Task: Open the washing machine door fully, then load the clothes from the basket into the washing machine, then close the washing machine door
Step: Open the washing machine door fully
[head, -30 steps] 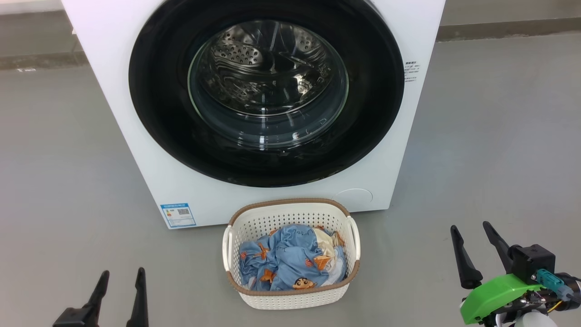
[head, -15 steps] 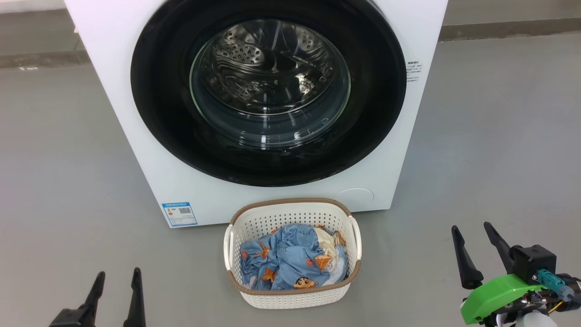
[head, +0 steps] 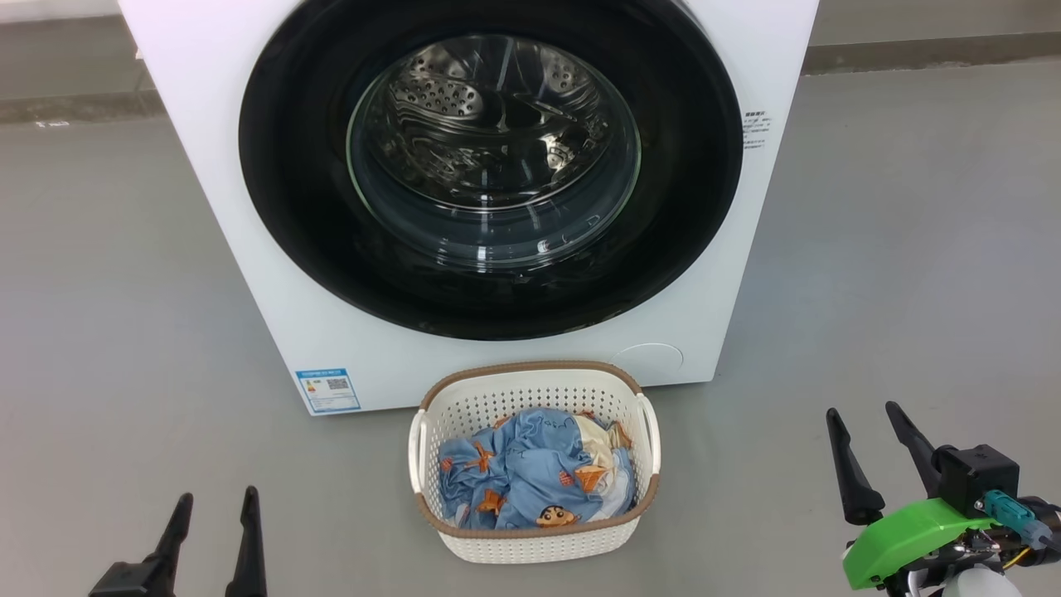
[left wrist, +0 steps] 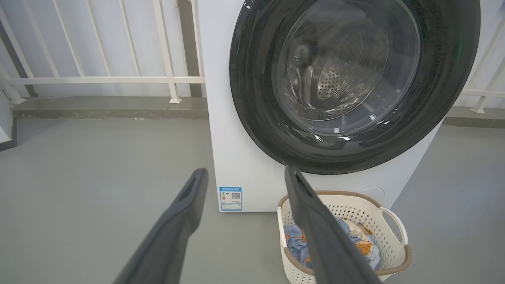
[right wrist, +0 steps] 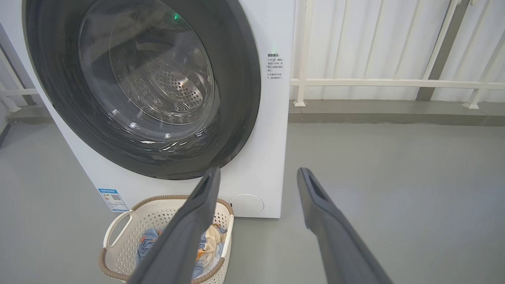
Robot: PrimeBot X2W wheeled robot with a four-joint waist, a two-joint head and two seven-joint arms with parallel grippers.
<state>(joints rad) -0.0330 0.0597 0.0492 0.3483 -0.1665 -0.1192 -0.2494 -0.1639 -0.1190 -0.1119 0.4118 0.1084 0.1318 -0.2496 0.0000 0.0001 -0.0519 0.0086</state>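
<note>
Head view: the left pincer [head: 217, 496] is seen at the lower left and the right pincer [head: 862, 410] at the lower right, both spread wide, with nothing held or touched. The washing machine door [head: 282, 207] is shut on the washing machine [head: 249, 315]. The basket [head: 530, 543] is set on the floor [head: 124, 290] just before it, and the clothes [head: 522, 473] are heaped inside.

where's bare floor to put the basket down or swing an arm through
Bare grey floor runs left of the washing machine and basket, down to the left gripper; another bare stretch lies right of them, by the right gripper. Crowded: the basket, holding the clothes, sits close before the shut washing machine door.
</note>
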